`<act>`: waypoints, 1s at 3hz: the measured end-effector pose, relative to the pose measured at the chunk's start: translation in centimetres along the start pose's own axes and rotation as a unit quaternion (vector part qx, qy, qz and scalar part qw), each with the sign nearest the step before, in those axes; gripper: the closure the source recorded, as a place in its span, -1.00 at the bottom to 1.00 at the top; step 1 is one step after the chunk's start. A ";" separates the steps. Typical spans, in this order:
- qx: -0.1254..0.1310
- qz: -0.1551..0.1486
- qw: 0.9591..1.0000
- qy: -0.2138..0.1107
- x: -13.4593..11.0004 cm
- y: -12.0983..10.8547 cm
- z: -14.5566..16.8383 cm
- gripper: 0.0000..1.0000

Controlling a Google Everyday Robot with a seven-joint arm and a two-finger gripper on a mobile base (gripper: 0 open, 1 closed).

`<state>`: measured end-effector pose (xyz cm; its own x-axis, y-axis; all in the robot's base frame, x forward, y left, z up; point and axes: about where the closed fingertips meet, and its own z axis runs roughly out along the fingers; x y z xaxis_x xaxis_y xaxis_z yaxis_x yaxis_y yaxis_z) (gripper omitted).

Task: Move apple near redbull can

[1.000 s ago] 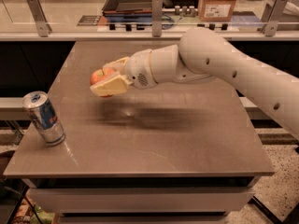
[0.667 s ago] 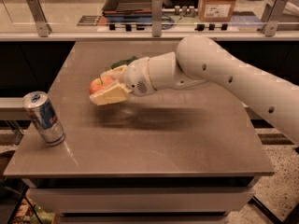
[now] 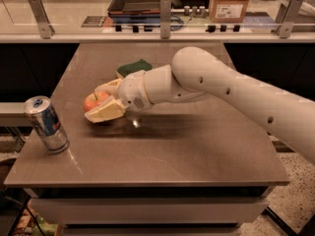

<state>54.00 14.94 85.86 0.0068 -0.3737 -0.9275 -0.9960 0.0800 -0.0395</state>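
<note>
The red-orange apple sits between the cream fingers of my gripper, just above the brown tabletop at its left middle. The gripper is shut on the apple, one finger behind it and one in front. The white arm reaches in from the right. The silver-and-blue redbull can stands upright near the table's front left corner, a short way left and in front of the apple.
A green-and-yellow sponge lies on the table behind the gripper. A railing with metal posts runs along the far edge, with a dark tray and a cardboard box beyond it.
The gripper has carried the apple left and toward the front, closer to the can, and lower to the table. The sponge behind it has come into view.
</note>
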 end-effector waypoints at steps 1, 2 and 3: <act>-0.003 -0.011 1.000 0.005 -0.3 0.9 1.3 1.00; 0.007 -0.023 1.000 0.013 -1.3 2.7 2.6 1.00; 0.022 -0.026 0.999 0.014 -1.5 4.3 3.3 1.00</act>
<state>50.01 18.90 85.85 0.0562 -0.4038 -0.9131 -0.9896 0.0990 -0.1047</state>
